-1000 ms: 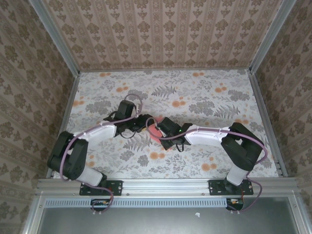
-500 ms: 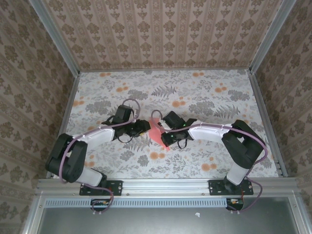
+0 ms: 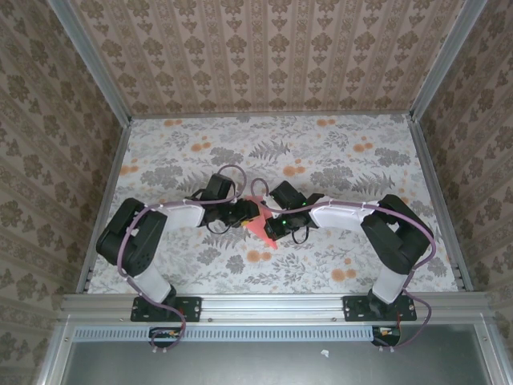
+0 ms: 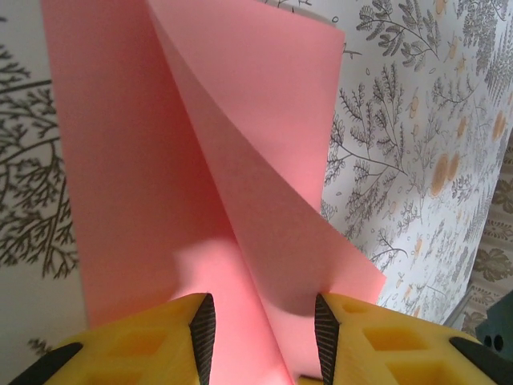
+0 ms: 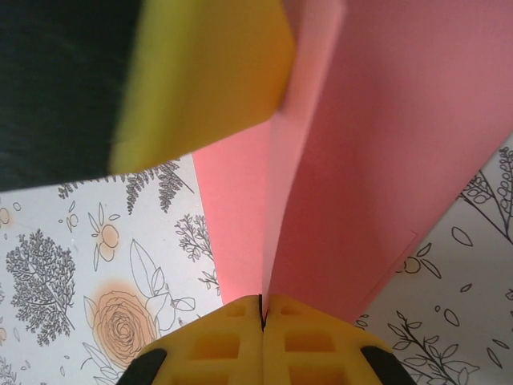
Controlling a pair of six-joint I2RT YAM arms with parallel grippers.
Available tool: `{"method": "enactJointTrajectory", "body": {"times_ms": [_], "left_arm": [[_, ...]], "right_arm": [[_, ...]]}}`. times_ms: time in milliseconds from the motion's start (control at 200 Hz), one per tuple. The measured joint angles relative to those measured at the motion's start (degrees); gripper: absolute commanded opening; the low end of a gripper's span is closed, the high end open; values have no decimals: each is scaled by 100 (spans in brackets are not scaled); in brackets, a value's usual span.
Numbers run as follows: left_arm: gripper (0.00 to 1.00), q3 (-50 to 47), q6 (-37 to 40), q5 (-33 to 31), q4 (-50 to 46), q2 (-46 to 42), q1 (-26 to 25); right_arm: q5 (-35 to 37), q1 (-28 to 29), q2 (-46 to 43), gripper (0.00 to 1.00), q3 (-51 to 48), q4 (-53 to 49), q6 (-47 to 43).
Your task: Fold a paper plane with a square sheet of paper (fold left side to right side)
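Nearest to me, my right gripper (image 5: 263,309) is clenched on the lower edge of the sheet of paper (image 5: 385,160), jaws tight together with the pink leaf nipped between them. That grip is the same as a second ago. My left gripper (image 4: 260,321) is what has changed. It has swung in from the left and narrowed, and its jaws now stand apart astride the paper's raised fold. One of them touches a flap, but they are not pressed flat on it.

Just past my fingers the sheet rises in two loose leaves that meet along a soft, curving ridge, not a sharp crease. A second ago it lay low under my right wrist. It still lies on the bench (image 4: 417,120), with a flap raised between my two grippers near the middle, one corner pointing down toward the near edge.

I judge the left side has come across toward the right but the fold is only gathered, not set. The edges still need lining up and the ridge needs pressing flat. With my grippers this close together, a careless tug could skew the halves
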Motion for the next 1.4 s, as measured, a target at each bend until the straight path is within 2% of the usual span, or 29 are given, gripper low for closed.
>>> {"method": "enactJointTrajectory", "body": {"times_ms": [540, 810, 970, 1170, 1400], "left_arm": [[41, 179, -44, -31, 33, 341, -81], [41, 181, -44, -44, 28, 343, -79], [41, 192, -44, -46, 9, 345, -79], [41, 195, -44, -46, -2, 345, -79], [41, 201, -44, -68, -17, 345, -79]], "right_arm": [[-339, -140, 87, 18, -4, 66, 83], [-726, -289, 83, 31, -109, 219, 96], [-1054, -619, -144, 39, -245, 295, 151], [-1753, -1147, -173, 42, -256, 728, 553], [-2127, -1202, 485, 40, 48, 955, 1001]]}}
